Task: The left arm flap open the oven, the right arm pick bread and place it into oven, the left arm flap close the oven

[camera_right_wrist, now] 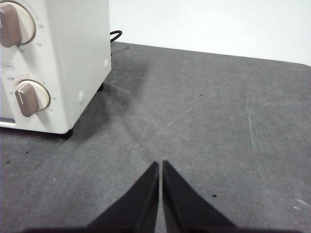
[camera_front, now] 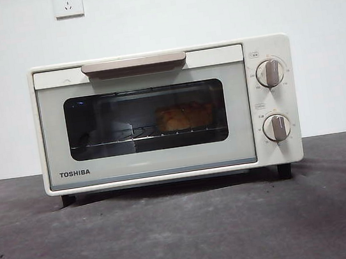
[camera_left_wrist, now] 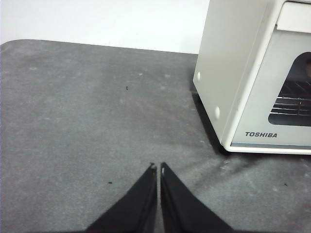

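The cream-white TOSHIBA oven (camera_front: 158, 115) stands on the dark table with its door closed and the beige bar handle (camera_front: 133, 63) at the top. Through the dark glass I see the orange-brown bread (camera_front: 184, 116) lying on the wire rack inside, toward the right. My left gripper (camera_left_wrist: 157, 167) hangs shut over bare table off the oven's (camera_left_wrist: 243, 73) left front corner, holding nothing. Off the knob side of the oven (camera_right_wrist: 53, 63), my right gripper (camera_right_wrist: 160, 164) is also shut and holds nothing. Neither arm shows in the front view.
Two beige knobs (camera_front: 271, 72) sit on the oven's right panel. A black cable (camera_right_wrist: 114, 35) runs behind the oven. Dark grey tabletop (camera_front: 187, 230) stretches in front and to both sides. White wall with sockets (camera_front: 67, 2) behind.
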